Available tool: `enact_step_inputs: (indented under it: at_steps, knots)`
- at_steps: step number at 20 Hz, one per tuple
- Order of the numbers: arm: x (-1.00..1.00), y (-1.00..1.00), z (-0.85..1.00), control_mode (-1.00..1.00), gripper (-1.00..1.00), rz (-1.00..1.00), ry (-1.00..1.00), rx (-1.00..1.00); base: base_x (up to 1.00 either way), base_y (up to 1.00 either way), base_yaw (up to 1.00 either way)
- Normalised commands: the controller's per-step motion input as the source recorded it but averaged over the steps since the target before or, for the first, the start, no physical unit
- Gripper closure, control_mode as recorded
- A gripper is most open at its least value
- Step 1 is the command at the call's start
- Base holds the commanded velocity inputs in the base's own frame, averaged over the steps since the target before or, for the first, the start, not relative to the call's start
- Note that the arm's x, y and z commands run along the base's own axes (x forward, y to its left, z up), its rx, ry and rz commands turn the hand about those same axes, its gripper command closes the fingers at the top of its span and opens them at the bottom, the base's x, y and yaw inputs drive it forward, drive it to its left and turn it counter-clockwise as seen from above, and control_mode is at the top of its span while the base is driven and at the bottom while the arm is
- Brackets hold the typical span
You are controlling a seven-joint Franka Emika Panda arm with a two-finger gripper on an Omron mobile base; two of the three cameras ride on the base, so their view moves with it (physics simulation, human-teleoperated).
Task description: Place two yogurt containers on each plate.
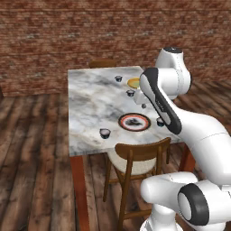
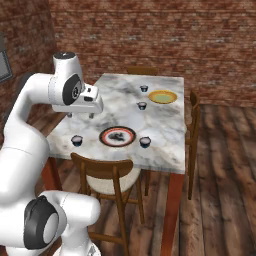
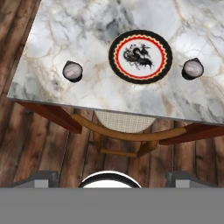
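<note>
The marble desk (image 2: 165, 125) is being viewed from both sides by the base cameras, with all four yogurt containers and both plates lying on it. The red-rimmed plate (image 2: 118, 136) is being shown close to the near edge, midway along it, with nothing on it. One yogurt container (image 2: 76, 141) is sitting to its left by the near left corner, and another (image 2: 145, 142) is sitting just to its right; both are apart from the plate. The yellow-orange plate (image 2: 163, 97) is lying toward the far right corner, with a third container (image 2: 142, 105) near it on the near side and a fourth (image 2: 144, 88) toward the far edge.

In the left base view the yellow-orange plate (image 1: 133, 83) is being partly hidden by the arm, whereas the right base view is showing it whole. A wooden chair (image 2: 107, 175) is tucked under the near edge.

In the hand view a dark figure is being shown on the red-rimmed plate's white centre (image 3: 140, 57), a detail too small in the base views; no writing is readable. The pincer (image 2: 80, 115) is being held high near the middle of the desk's near side, its fingertips apart with nothing between them.
</note>
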Motion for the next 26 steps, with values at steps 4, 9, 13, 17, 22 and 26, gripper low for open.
enact_step_inputs:
  at_steps: [4, 9, 13, 17, 22, 26]
  knots:
    - [-0.03, 0.0, 0.0, -1.0, -1.0, 0.0, 0.0, 0.01, 0.0, 0.0, 0.0]
    - [0.05, 0.37, -0.07, -1.0, -1.0, -0.01, 0.0, 0.01, 0.0, 0.0, 0.0]
    - [0.09, 0.25, -0.05, 1.0, -1.0, -0.02, 0.0, 0.0, 0.33, 0.75, -0.08]
    - [0.0, 0.0, 0.0, 1.0, -1.0, 0.0, 0.0, 0.0, 0.41, 0.47, -0.08]
    - [0.0, 0.0, 0.0, 1.0, -1.0, 0.0, 0.0, 0.0, 0.17, -0.13, 0.0]
    - [0.0, 0.0, 0.0, 1.0, -1.0, 0.0, 0.0, 0.0, 0.09, -0.31, 0.0]
